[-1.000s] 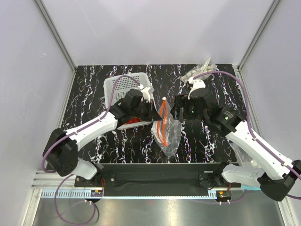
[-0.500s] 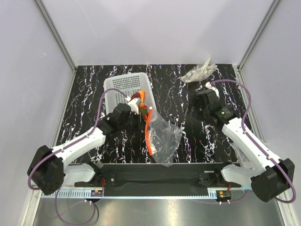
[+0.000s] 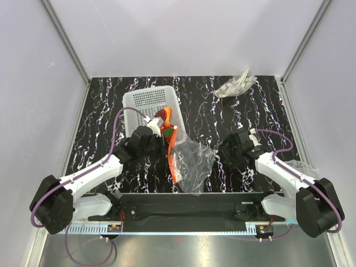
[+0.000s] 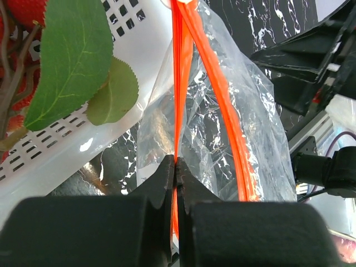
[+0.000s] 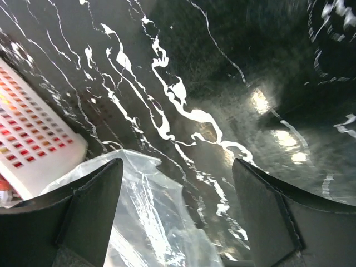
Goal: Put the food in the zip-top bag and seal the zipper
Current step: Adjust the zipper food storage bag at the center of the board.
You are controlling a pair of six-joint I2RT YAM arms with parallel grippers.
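Note:
The clear zip-top bag [image 3: 192,164] lies crumpled at the table's centre front, its orange-red zipper [image 3: 173,156] along its left edge. My left gripper [image 3: 163,146] is shut on the zipper [image 4: 183,83], pinching the strip between its fingertips [image 4: 167,172]. The food [image 3: 164,119], red pieces and green leaves [image 4: 72,61], sits in the near right corner of the white lattice basket [image 3: 146,103]. My right gripper [image 3: 227,151] is open and empty, just right of the bag's corner [image 5: 150,217], fingers [image 5: 89,206] apart over the dark table.
A greyish clear plastic wad [image 3: 236,86] lies at the back right of the black marbled table [image 3: 100,122]. More clear plastic [image 3: 303,169] lies by the right arm at the front right edge. Grey walls stand on three sides.
My left gripper has pulled the bag's zipper edge left and nearer, beside the basket. My right arm has moved toward the front and lowered beside the bag.

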